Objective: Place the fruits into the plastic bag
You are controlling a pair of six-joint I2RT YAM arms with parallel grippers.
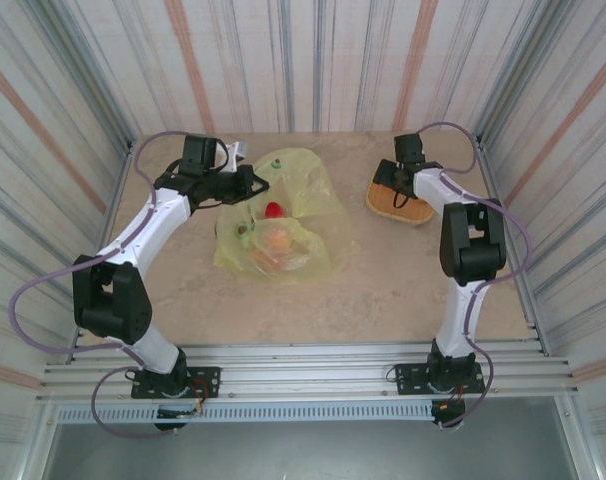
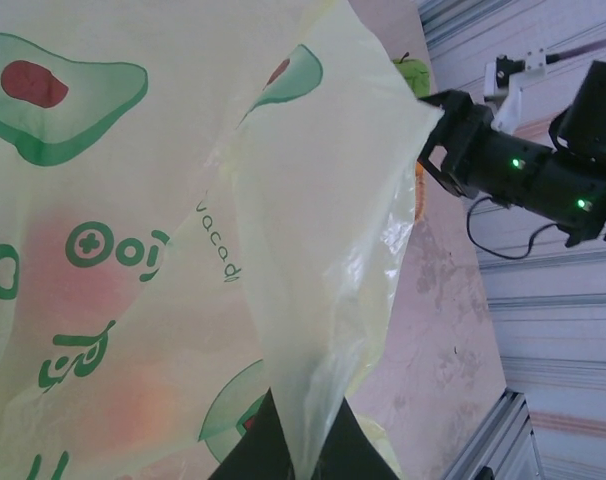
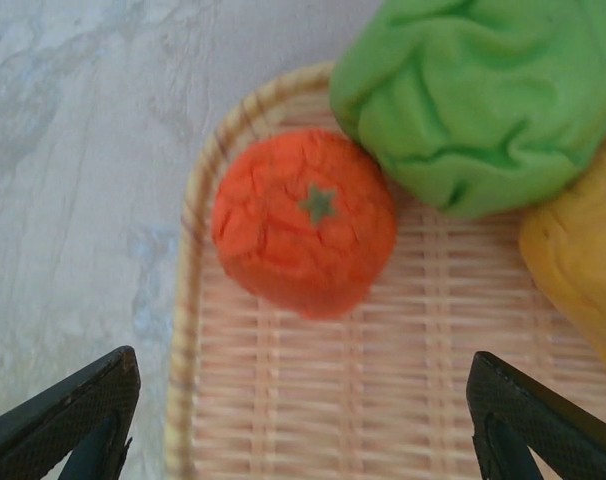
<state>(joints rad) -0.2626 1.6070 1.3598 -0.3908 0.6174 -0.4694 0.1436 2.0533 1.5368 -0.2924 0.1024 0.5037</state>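
The yellow-green plastic bag (image 1: 301, 200) printed with avocados lies mid-table, its rim lifted at the left. My left gripper (image 1: 249, 184) is shut on a pinched fold of the bag (image 2: 313, 330), which rises out of the black fingers (image 2: 253, 450). Inside the bag I see a red fruit (image 1: 274, 209) and an orange one (image 1: 278, 242). My right gripper (image 3: 303, 430) hangs open over the woven tray (image 3: 313, 400), above an orange fruit (image 3: 303, 220). A green fruit (image 3: 483, 95) and a yellow one (image 3: 583, 270) lie beside it.
The round woven tray (image 1: 383, 207) sits at the back right, under the right wrist (image 1: 411, 150). Striped walls close in the table on three sides. A metal rail runs along the near edge, holding both arm bases.
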